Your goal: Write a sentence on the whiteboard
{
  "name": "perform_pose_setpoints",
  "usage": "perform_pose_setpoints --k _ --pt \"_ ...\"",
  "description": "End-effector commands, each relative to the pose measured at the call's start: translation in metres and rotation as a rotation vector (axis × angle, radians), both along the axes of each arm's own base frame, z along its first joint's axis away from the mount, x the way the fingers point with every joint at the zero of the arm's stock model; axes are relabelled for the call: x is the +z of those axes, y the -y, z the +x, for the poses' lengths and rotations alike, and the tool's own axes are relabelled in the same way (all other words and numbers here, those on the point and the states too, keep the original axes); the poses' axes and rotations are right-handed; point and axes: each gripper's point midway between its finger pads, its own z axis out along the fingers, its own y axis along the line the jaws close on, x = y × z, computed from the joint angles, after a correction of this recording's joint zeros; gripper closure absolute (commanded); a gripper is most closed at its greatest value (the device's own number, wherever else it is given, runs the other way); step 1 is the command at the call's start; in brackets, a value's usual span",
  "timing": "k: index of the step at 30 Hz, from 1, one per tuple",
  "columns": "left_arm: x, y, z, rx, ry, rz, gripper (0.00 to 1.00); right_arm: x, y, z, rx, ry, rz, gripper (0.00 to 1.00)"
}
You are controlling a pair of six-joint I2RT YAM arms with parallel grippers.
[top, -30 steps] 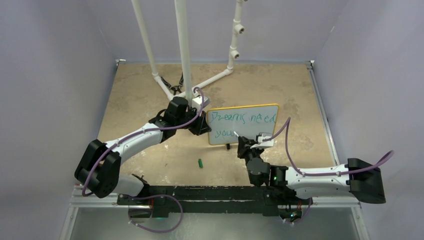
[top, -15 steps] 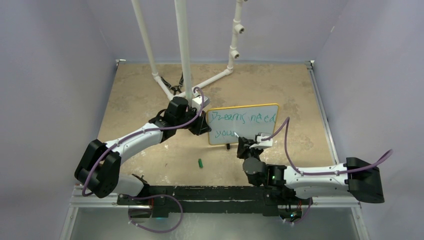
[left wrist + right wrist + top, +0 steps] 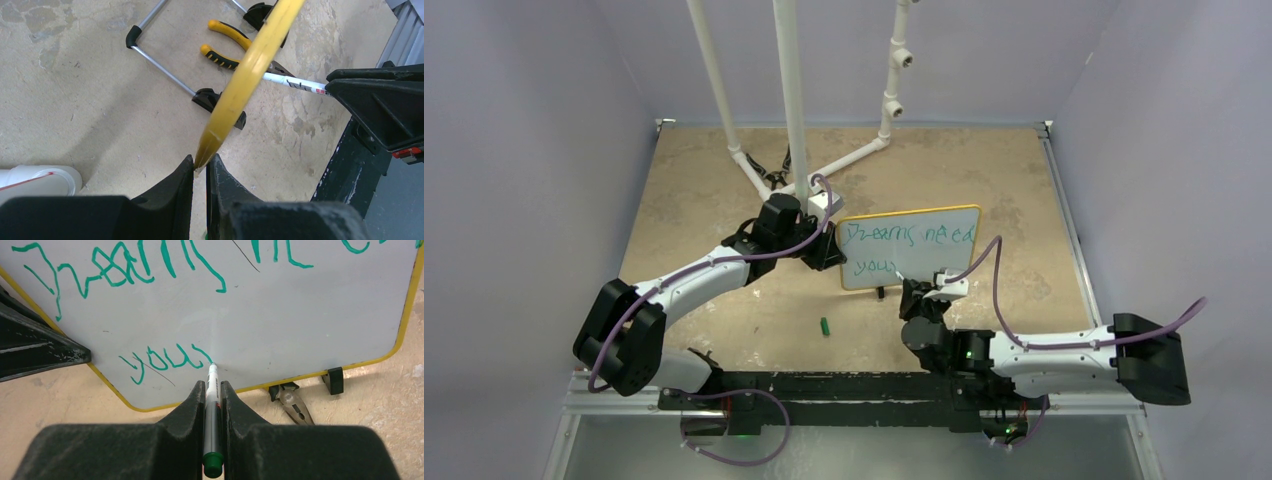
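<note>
My left arm point(image 3: 714, 265) stretches toward 1 o'clock, left gripper point(image 3: 200, 162) pinched on whiteboard point(image 3: 240, 85) rim. My right arm point(image 3: 1044, 355) runs toward 9, wrist point(image 3: 921, 310) turned to 12, right gripper point(image 3: 212, 385) clamped on marker point(image 3: 212, 412).

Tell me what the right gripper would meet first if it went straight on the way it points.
The whiteboard: the marker clamped in the right gripper seems to touch its face, just after the green lettering.

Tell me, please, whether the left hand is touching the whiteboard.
Touching. The left wrist view shows the left hand closed on the yellow rim of the whiteboard, which is pinched between its fingertips.
</note>
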Motion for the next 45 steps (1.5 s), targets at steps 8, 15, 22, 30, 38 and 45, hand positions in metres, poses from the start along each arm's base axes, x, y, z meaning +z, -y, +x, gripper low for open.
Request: perform_pose_setpoints --k 8,15,22,30,38,45 --pt "0.024 0.008 0.01 -0.007 0.064 -0.04 1.0 0.014 0.002 0.005 -0.057 0.019 0.048 1.0" --pt "0.024 0.009 0.01 -0.008 0.063 -0.04 1.0 0.027 0.003 0.006 -0.047 0.052 0.072 1.0" --pt "0.024 0.009 0.01 -0.009 0.063 -0.04 1.0 0.028 0.004 0.008 -0.058 0.058 0.065 1.0" --pt "0.024 0.009 0.01 -0.01 0.065 -0.042 1.0 0.026 0.013 0.009 -0.104 0.052 0.063 1.0" --pt "0.024 0.009 0.011 -0.007 0.066 -0.04 1.0 0.024 0.015 0.009 -0.113 0.048 0.065 1.0" --pt "0.019 0.005 0.007 -0.003 0.042 -0.02 1.0 0.033 0.014 0.008 -0.098 0.052 0.08 1.0"
